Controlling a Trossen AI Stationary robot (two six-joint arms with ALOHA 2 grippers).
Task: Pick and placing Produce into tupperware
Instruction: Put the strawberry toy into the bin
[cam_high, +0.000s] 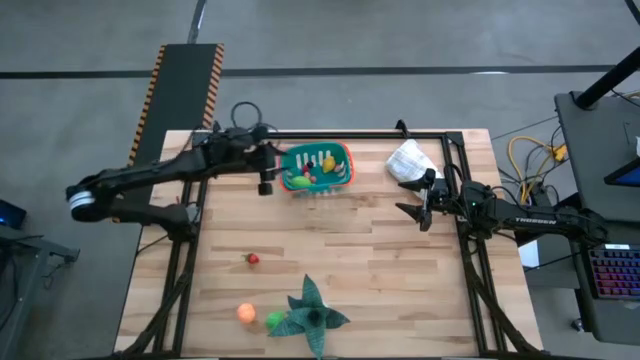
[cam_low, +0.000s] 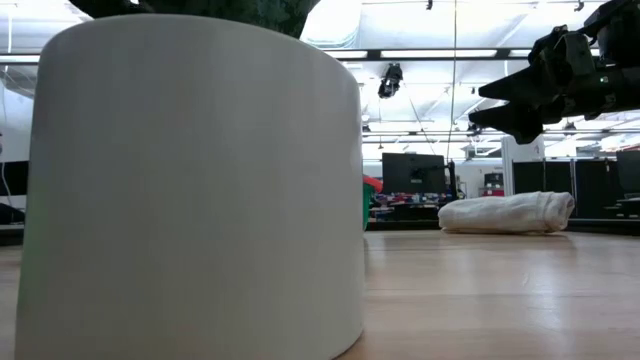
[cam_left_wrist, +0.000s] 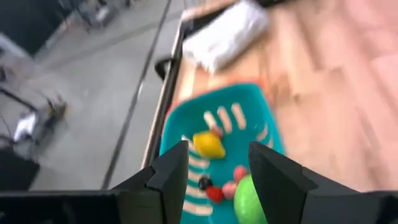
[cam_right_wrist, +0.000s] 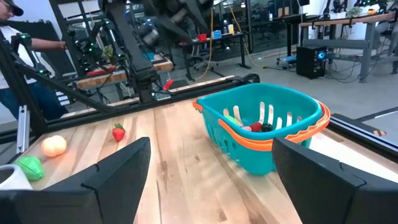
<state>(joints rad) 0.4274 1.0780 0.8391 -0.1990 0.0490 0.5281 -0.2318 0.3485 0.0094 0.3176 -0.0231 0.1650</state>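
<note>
While the left claw (cam_left_wrist: 214, 180) hangs spread above it, the teal tub (cam_high: 343, 156) with an orange rim holds a yellow lemon (cam_left_wrist: 209, 144) and small red, pink and green fruits. The right claw (cam_right_wrist: 208, 171) is spread wide.

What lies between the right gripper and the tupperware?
Only bare tabletop, as the high view shows: the open right gripper hovers to one side of the tupperware, with the white cloth off that line.

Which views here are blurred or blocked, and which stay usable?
Left wrist view: motion-blurred, the tupperware and white cloth smeared. Low view: a white cylinder up close blocks most of it, ceiling lights glaring behind. High and right wrist views: usable.
</note>
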